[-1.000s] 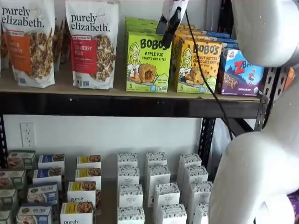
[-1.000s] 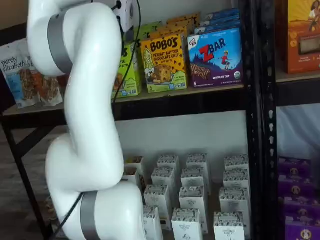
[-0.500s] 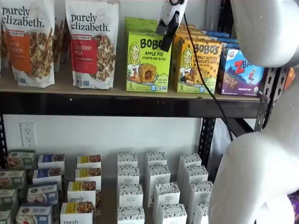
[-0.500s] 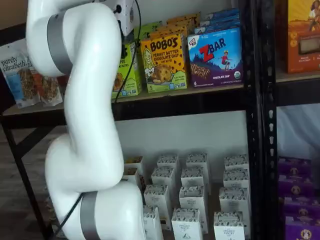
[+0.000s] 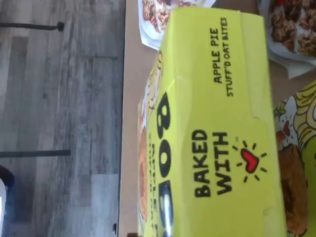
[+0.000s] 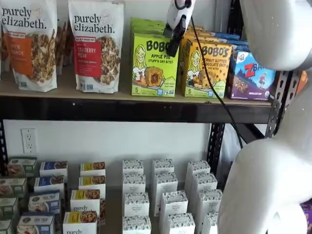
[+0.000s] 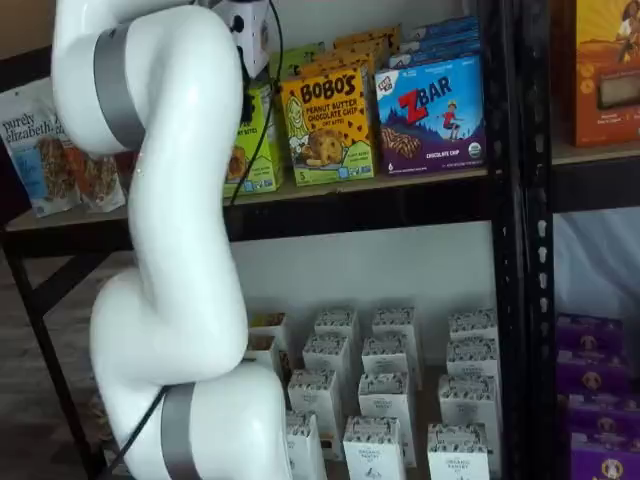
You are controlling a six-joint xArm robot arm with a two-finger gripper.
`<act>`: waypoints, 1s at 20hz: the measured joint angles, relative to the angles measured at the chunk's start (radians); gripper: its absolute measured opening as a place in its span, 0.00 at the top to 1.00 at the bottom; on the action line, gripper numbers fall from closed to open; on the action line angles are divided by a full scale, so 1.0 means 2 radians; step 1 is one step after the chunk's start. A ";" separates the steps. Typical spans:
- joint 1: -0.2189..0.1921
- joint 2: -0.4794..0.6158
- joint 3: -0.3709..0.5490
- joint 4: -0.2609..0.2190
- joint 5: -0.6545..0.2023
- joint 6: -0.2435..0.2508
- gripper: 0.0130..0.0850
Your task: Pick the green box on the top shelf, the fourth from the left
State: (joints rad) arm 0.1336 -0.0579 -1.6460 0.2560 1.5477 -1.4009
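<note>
The green box (image 6: 154, 65) stands upright at the front of a row on the top shelf (image 6: 131, 109), between a purely elizabeth bag and the orange-yellow Bobo's box (image 6: 206, 68). In a shelf view the arm partly hides it (image 7: 256, 140). The wrist view looks down on its lime lid (image 5: 217, 123), marked "Apple Pie Stuff'd Oat Bites". My gripper (image 6: 171, 48) hangs over the box's top right corner, its black fingers seen side-on in front of the box face. No gap between the fingers shows.
Purely elizabeth granola bags (image 6: 96, 44) stand left of the green box. A blue-purple ZBar box (image 6: 249, 77) stands at the right end. My white arm (image 7: 170, 250) fills the foreground. Small white and yellow boxes (image 6: 136, 200) fill the lower shelf.
The gripper has shifted slightly left and closer over the green box's top. The boxes have not moved.
</note>
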 joint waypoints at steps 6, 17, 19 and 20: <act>0.002 0.001 0.002 -0.003 0.000 0.001 0.06; 0.005 0.000 0.004 -0.004 -0.001 0.004 0.28; 0.005 -0.001 0.004 -0.004 -0.001 0.004 0.28; 0.005 -0.001 0.004 -0.004 -0.001 0.004 0.28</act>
State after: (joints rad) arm 0.1434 -0.0595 -1.6382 0.2473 1.5458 -1.3935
